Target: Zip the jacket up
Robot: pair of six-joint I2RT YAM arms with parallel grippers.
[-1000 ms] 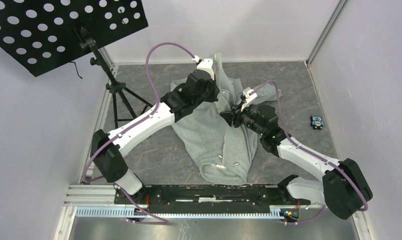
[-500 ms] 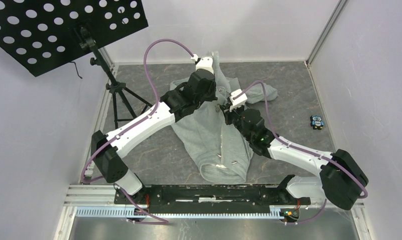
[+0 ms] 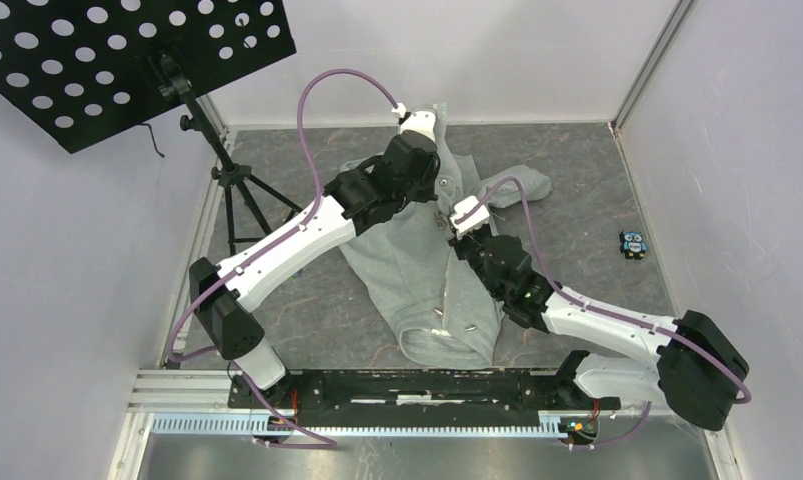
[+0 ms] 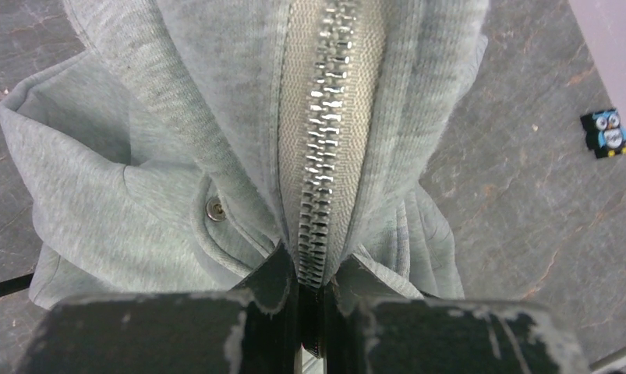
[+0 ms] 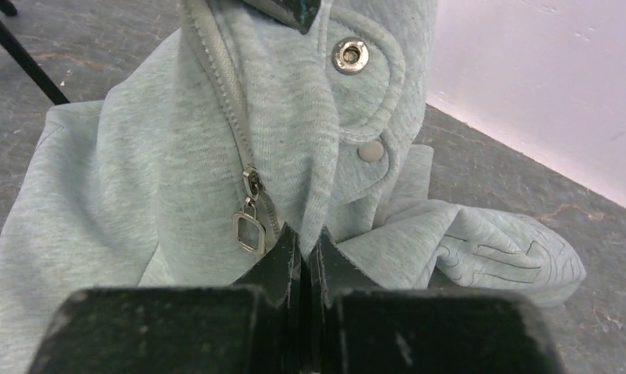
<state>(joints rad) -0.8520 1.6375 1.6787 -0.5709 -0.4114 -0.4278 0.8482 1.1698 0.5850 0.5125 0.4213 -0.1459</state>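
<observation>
1. Music stand desk (image 3: 127,60): black perforated panel at your far left, carried on a black tripod (image 3: 239,205) that stands on the dark stone-patterned table (image 3: 597,160).

2. Left arm (image 3: 287,240): white links and black joints, reaching diagonally from the near left toward the far middle of the table.

3. Left gripper (image 4: 311,300): fingers pressed together on the pale zipper tape. In the left wrist view the metal zipper teeth (image 4: 321,156) run straight away from the pinch, with grey fleece folded along both sides. One metal snap (image 4: 214,207) sits on a flap to the left of the teeth.

4. Jacket (image 3: 417,275): light grey, bunched in the middle of the table between your two arms. One end reaches toward the far wall, the other lies toward the arm bases, and a sleeve (image 3: 527,183) trails to the right.

5. Right gripper (image 5: 303,249): fingers closed on a fold of jacket fabric just beside the zipper. The slider (image 5: 251,181) and its rectangular metal pull (image 5: 249,227) hang just left of the pinch. Above and to the right sit a ring-shaped metal snap (image 5: 349,54) and a plain snap cap (image 5: 370,151) on a rounded flap.

6. Right arm (image 3: 617,330): white and black, reaching from the near right toward the centre.

7. Owl figure (image 3: 633,243): small and blue, on the table at your far right, well apart from the jacket.
</observation>
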